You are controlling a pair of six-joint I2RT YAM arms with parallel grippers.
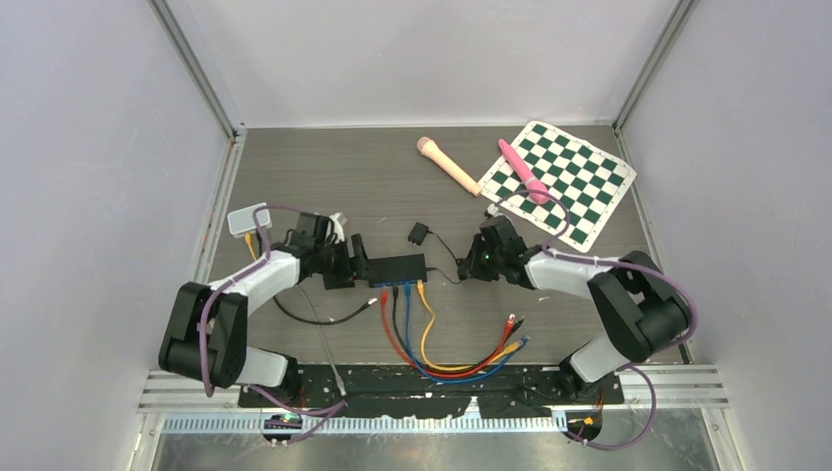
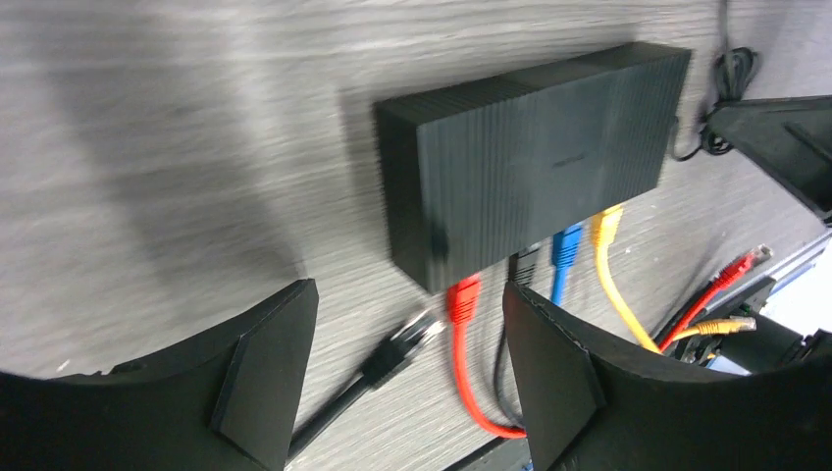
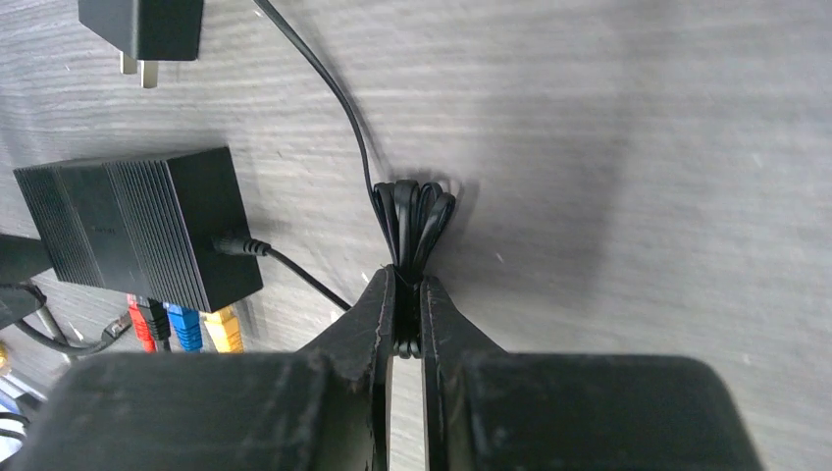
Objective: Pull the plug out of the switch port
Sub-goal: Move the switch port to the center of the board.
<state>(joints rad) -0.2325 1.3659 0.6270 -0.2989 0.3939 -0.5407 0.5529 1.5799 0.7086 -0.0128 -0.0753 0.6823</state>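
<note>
Grey wood-grain worktop [image 1: 294,177] fills the floor of a pale-walled booth, with both arms reaching in from the 6 o'clock edge.

At the far left, the left pincer [image 1: 355,257] sits just at 9 o'clock of the black switch [image 1: 397,267]. Seen from its wrist, the left pincer [image 2: 407,304] is spread wide with nothing between its fingers [image 2: 265,383]; the switch [image 2: 530,167] lies ahead toward 1 o'clock, apart from both fingertips. A loose black cable [image 2: 392,353] lies on the worktop in the gap, its connector end pointing at the switch but not seated.

Along the switch's 6 o'clock face, a red plug [image 2: 463,294] sits in its port nearest the left pincer, then a blue plug [image 2: 566,245] and a yellow plug [image 2: 606,228]. A dark plug between red and blue is in plain view. Their cables trail toward the 6 o'clock edge.

At 1 o'clock of the switch lies a black adapter [image 1: 419,234], its power cord [image 3: 414,211] running to the switch's 3 o'clock end.

The right pincer [image 1: 469,263] is at 3 o'clock of the switch. In its wrist view, the right pincer [image 3: 404,294] is pressed together on the folded bundle of that power cord.

Farther right, toward 2 o'clock, lies a green checkered board [image 1: 579,191], well apart.
</note>
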